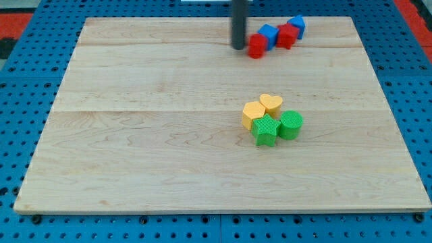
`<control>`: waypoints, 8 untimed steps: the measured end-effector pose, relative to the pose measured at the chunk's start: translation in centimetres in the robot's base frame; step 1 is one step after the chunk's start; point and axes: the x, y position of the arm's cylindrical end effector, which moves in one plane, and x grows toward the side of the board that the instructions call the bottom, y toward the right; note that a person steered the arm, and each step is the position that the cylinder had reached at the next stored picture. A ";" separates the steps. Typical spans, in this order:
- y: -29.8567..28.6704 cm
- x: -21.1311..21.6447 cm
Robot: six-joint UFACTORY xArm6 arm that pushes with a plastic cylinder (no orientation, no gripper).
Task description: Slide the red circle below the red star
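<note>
From the one camera view, the straight dark rod comes down from the view's top edge, standing upright, and only its lower length shows; the arm above it is out of frame. My tip [239, 46] rests on the pale wooden board [135, 135] near its top edge, a little right of centre. There are no jaws on this tool to be apart or together: it is a plain rod end, and it clamps on nothing.

Just to the view's right of my tip sits the small red circle block [257, 46], so near that the two look to be touching, though I cannot tell for sure. Up and to the right of it is a blue block [269, 34] of blocky outline whose exact shape I cannot make out, pressed against the red circle. Next along comes the red star block [287, 36], and beyond that, nearest the board's top right, a second blue block [297, 25] with an angular outline. The four form a short row climbing toward the view's upper right.

Well apart from these, toward the middle of the board, lies a second cluster: a yellow hexagon-like block [254, 113], a yellow heart block [271, 103], a green star block [266, 129] and a green round block [291, 124], all packed together.

The board lies on a blue perforated table surface [40, 27].
</note>
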 end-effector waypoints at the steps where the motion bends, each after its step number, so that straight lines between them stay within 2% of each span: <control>1: -2.1 1.1; 4: -2.8 1.1; 5: -0.1 1.1; 6: 6.7 1.5; 7: 9.2 6.9; 8: 9.4 14.0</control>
